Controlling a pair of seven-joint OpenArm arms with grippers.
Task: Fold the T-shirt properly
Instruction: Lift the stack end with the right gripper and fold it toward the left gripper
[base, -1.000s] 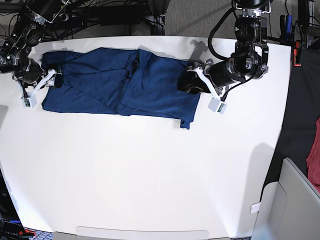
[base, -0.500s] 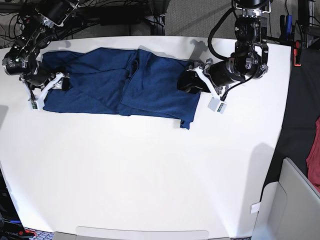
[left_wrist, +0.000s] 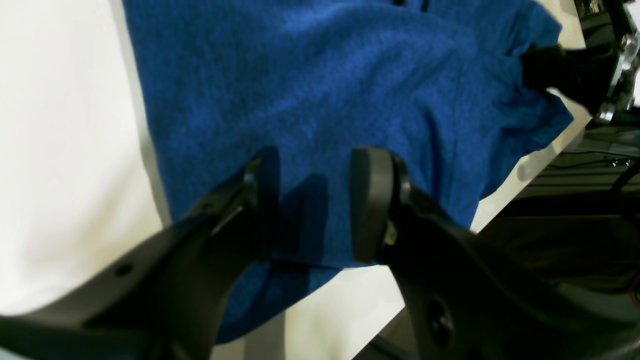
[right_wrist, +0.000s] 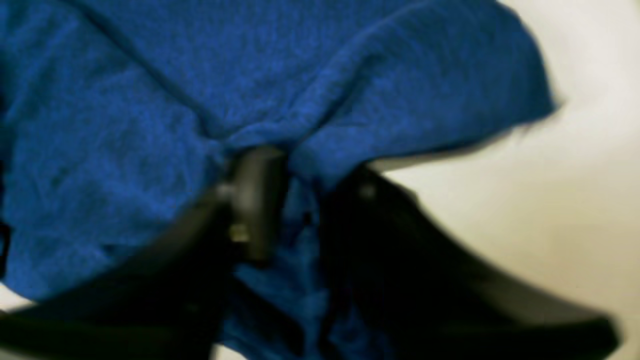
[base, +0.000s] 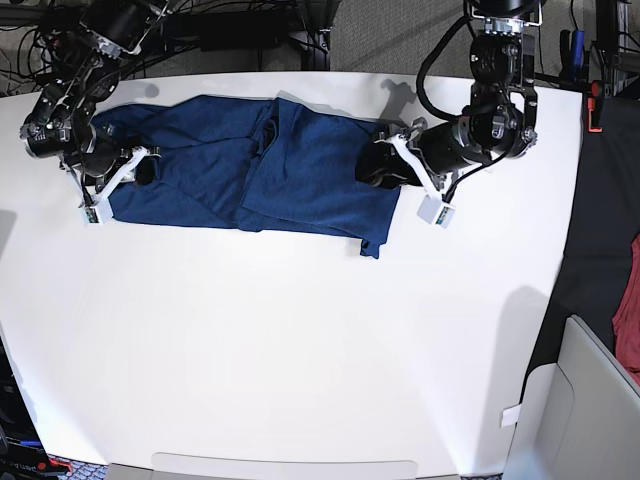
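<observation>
Dark blue knit T-shirt (base: 250, 170), partly folded along the white table's (base: 300, 350) far side: right gripper (right_wrist: 295, 200) pinching a bunched end fold, left gripper (left_wrist: 312, 205) parted over the opposite hem; step: end-over fold; next likely needs carrying the pinched end across.

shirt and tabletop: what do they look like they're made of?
T-shirt: looks like a thin, soft knit, dark blue with faint heathering. The left wrist view shows a fine looped texture, and it bunches into soft folds where the right gripper pinches it. The fibre can't be told.

Table: a smooth, white, matte surface with soft shadows and no grain. Probably laminate or painted board, but the look leaves it open.
</observation>
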